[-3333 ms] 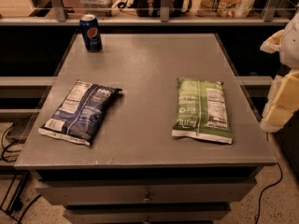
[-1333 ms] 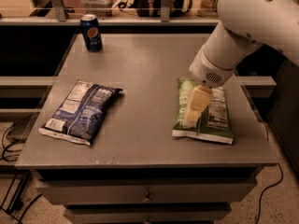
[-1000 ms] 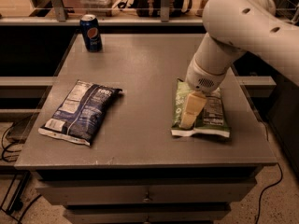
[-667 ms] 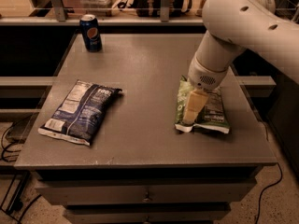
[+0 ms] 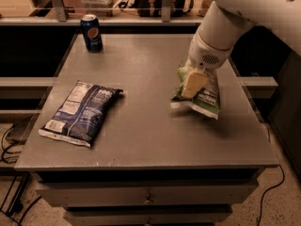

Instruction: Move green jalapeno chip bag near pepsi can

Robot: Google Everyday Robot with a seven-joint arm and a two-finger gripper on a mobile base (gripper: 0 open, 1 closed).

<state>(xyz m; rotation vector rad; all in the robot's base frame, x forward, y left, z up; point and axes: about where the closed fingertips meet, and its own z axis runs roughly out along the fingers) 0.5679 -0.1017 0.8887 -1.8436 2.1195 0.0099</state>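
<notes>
The green jalapeno chip bag (image 5: 205,100) hangs tilted in my gripper (image 5: 194,84), lifted a little off the right side of the grey table (image 5: 146,126), with its shadow under it. The gripper's cream fingers (image 5: 195,83) are shut on the bag's upper part, and the white arm reaches in from the upper right. The pepsi can (image 5: 91,32) stands upright at the table's far left corner, far from the bag.
A dark blue chip bag (image 5: 82,112) lies flat on the left side of the table. A counter rail with clutter runs behind the table. Drawers sit under the tabletop, and cables lie on the floor at the left and right.
The gripper came down on the green bag, closed on it and has lifted it off the table, tilted. The can and blue bag have not moved.
</notes>
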